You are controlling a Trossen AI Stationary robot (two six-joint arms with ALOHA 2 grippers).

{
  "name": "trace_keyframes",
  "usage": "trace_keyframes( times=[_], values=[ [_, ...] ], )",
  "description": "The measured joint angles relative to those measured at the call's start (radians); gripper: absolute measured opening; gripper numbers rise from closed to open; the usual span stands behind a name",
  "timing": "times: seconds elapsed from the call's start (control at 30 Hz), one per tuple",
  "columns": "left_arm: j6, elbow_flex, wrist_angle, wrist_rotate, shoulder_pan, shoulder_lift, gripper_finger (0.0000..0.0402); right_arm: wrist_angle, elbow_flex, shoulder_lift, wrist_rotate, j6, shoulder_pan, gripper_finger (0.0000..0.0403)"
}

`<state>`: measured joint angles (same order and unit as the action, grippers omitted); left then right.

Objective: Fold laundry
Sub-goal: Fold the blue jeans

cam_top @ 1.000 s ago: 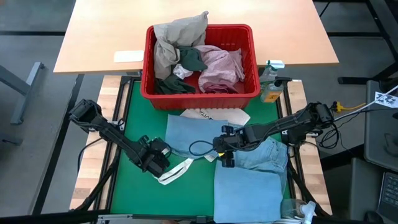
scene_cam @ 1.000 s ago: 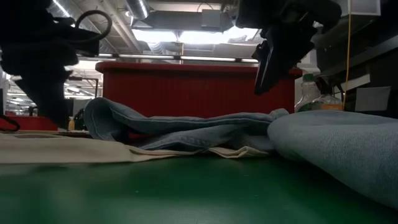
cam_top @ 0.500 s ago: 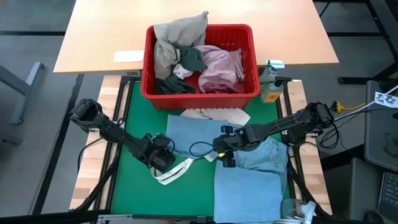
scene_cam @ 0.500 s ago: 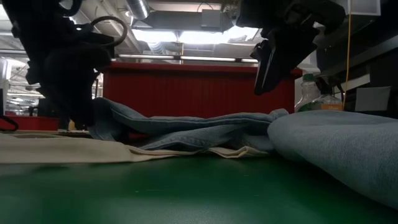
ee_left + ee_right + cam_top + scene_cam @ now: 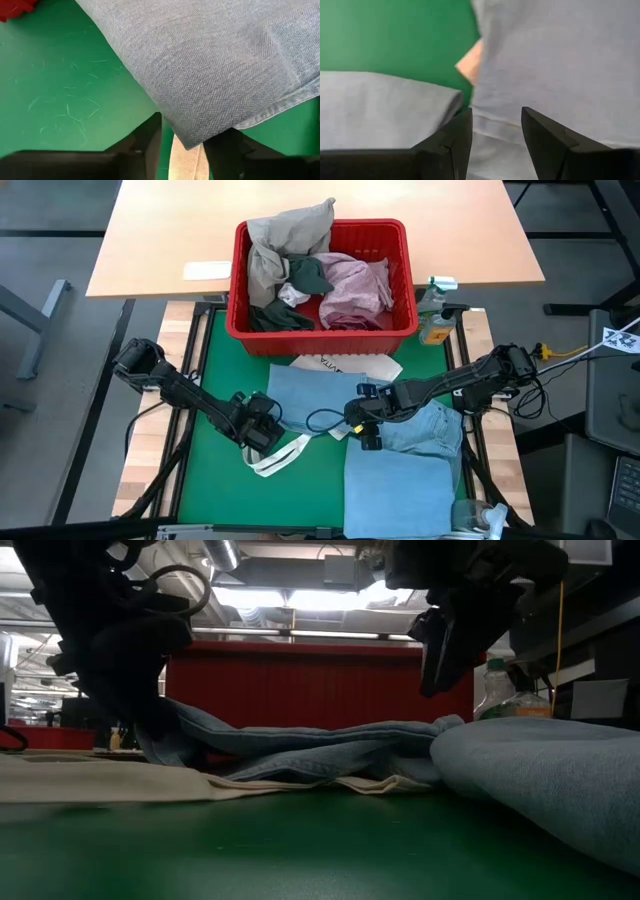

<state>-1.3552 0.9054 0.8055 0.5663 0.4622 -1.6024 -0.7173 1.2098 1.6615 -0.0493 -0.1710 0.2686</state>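
so this was the grab-the-corner step on the light blue denim garment (image 5: 330, 405), which lay spread across the green table mat (image 5: 215, 360) in front of the red plastic slotted basket (image 5: 322, 332). my left gripper (image 5: 268, 432) was down at the near left corner of that denim, and in the left wrist view the corner (image 5: 195, 135) sat right between the two dark fingers (image 5: 147, 142), with a strip of cream strap under it. the fingers looked parted around the cloth rather than pinched, so i'd call it not yet a real grip. my right gripper (image 5: 366, 432) hung over the middle of the denim, fingers apart with nothing between them, just the blue cloth below.

the other leg of the same jeans lay flat near the front edge, looking already folded. the rest of the laundry sat piled in the basket: a beige-khaki cloth (image 5: 280, 240), a dark grey-green one (image 5: 310, 275), a mottled pink one (image 5: 355, 285) and a small white bit (image 5: 292, 295).

my read on the next move: close the left fingers on the denim corner only, without catching that cream strap, then lift and carry it across for the fold. the right side would want its own corner too.

as for writing, the white tote bag (image 5: 345, 366) poking out from under the denim had black lettering, but i couldn't read it. the bottle (image 5: 435, 315) by the basket had a label too small to make out.
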Motion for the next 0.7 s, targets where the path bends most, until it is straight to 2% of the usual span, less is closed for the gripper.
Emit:
trace_keyframes(
  times=[0.13, 0.37, 0.57, 0.7],
  values=[
    [0.0, 0.0, 0.0, 0.0, 0.0, 0.0, 0.0077, 0.008, 0.0, 0.0, 0.034, 0.025, 0.008, 0.017],
    [0.0, 0.0, 0.036, 0.0, 0.0, 0.0, 0.0009, 0.025, -0.002, 0.027, 0.009, 0.05, 0.043, 0.017],
    [0.0, 0.0, 0.113, -0.009, 0.001, 0.0, 0.001, 0.036, -0.003, 0.082, -0.132, 0.049, 0.067, 0.017],
    [0.0, 0.0, 0.224, -0.061, 0.001, 0.0, 0.0005, 0.033, -0.004, 0.112, -0.152, 0.034, 0.062, 0.017]
  ],
)
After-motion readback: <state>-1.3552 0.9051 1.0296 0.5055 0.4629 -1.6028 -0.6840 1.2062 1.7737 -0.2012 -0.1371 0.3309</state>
